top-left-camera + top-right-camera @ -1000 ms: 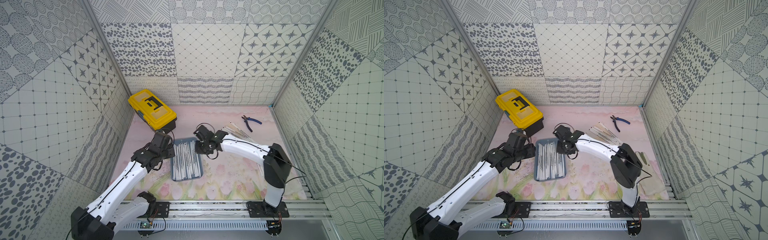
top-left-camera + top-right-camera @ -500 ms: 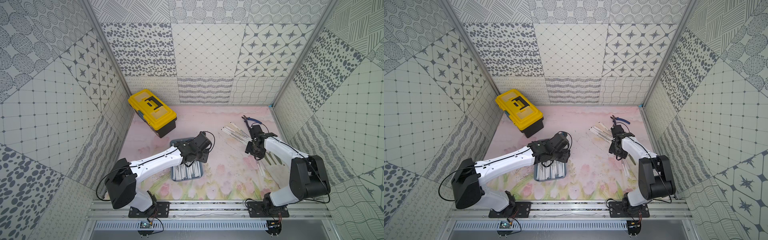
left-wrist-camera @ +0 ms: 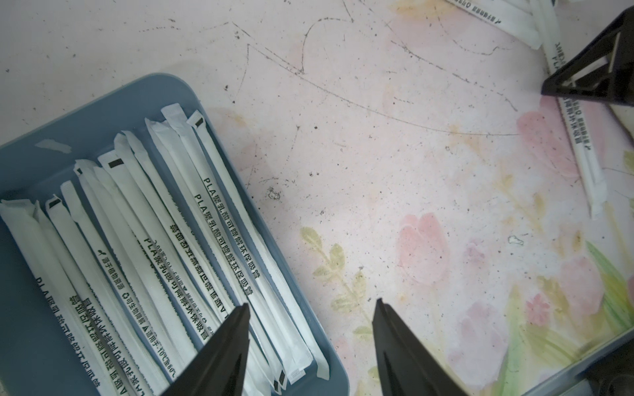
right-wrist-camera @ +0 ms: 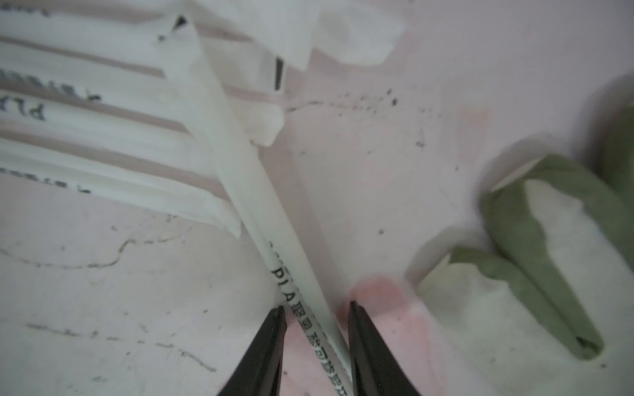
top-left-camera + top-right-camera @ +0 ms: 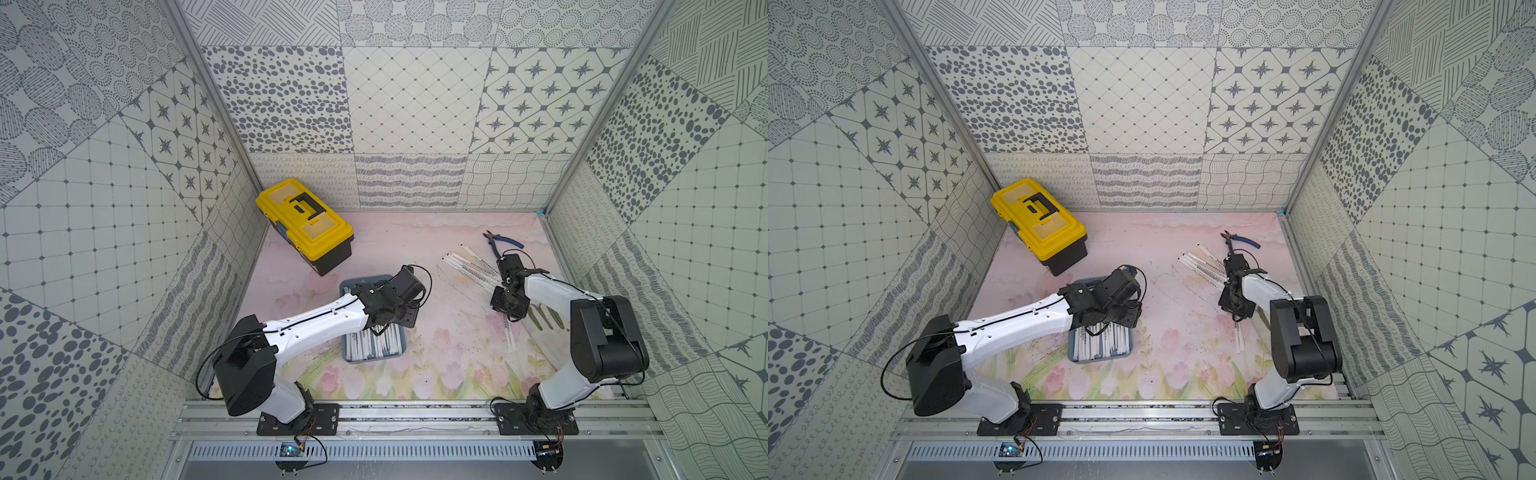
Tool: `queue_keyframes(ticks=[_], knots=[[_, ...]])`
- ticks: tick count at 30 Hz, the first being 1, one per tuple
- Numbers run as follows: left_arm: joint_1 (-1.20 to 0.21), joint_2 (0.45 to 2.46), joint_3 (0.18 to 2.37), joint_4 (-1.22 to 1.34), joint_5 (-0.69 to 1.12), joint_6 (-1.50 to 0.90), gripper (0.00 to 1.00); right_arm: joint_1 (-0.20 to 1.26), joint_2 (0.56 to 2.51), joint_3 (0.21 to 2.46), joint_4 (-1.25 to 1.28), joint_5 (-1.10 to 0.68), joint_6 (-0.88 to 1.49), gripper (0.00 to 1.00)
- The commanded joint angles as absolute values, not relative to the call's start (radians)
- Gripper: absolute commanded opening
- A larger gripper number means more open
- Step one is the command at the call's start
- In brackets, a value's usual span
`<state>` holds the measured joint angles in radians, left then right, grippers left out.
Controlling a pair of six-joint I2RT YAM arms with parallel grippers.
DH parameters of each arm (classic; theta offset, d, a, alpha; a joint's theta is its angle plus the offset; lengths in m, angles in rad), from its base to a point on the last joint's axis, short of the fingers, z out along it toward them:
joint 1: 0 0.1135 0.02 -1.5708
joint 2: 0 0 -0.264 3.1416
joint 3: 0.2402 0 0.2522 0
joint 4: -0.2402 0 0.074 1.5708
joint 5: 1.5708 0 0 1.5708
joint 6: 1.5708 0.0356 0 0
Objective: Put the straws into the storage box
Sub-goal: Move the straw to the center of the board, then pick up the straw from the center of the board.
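done: many straws (image 3: 178, 219) in storage box (image 3: 85, 113) under left claw (image 3: 310, 303), spread, empty | left: loose straws (image 5: 469, 266) beside right claw (image 4: 315, 305), clamped on one straw (image 4: 247, 164)

Both arms share one build. The left arm (image 5: 316, 320), at the lower left in both top views, has smooth white link shells dotted with small dark screw holes, bulky black joint housings and a thin black cable (image 5: 197, 376) looping off its shoulder. The right arm (image 5: 544, 291), at the lower right, matches it. Each stands on a black base plate (image 5: 324, 419). The left gripper (image 3: 310, 303) and right gripper (image 4: 315, 305) have matte black fingers tapering to points.
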<state>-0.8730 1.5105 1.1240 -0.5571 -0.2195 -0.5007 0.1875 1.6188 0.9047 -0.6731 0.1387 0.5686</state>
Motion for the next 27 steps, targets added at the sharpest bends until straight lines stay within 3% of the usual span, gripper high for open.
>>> queue_keyframes(ticks=[1,4,7,11,27], knots=[[-0.852,1.484,1.109,-0.55,-0.242,-0.48,0.62,0.34,1.574,0.899,-0.714,0.114,0.648,0.29],[-0.833,1.465,1.092,-0.552,-0.244,-0.48,0.62,0.485,1.598,0.956,-0.728,0.107,0.713,0.28],[-0.809,1.44,1.078,-0.566,-0.247,-0.477,0.62,0.547,1.625,1.029,-0.761,0.105,0.728,0.35],[-0.77,1.39,1.046,-0.583,-0.256,-0.473,0.62,0.55,1.589,1.078,-0.803,0.142,0.714,0.4],[-0.714,1.335,0.979,-0.583,-0.256,-0.477,0.62,0.499,1.709,1.015,-0.625,0.135,0.793,0.34]])
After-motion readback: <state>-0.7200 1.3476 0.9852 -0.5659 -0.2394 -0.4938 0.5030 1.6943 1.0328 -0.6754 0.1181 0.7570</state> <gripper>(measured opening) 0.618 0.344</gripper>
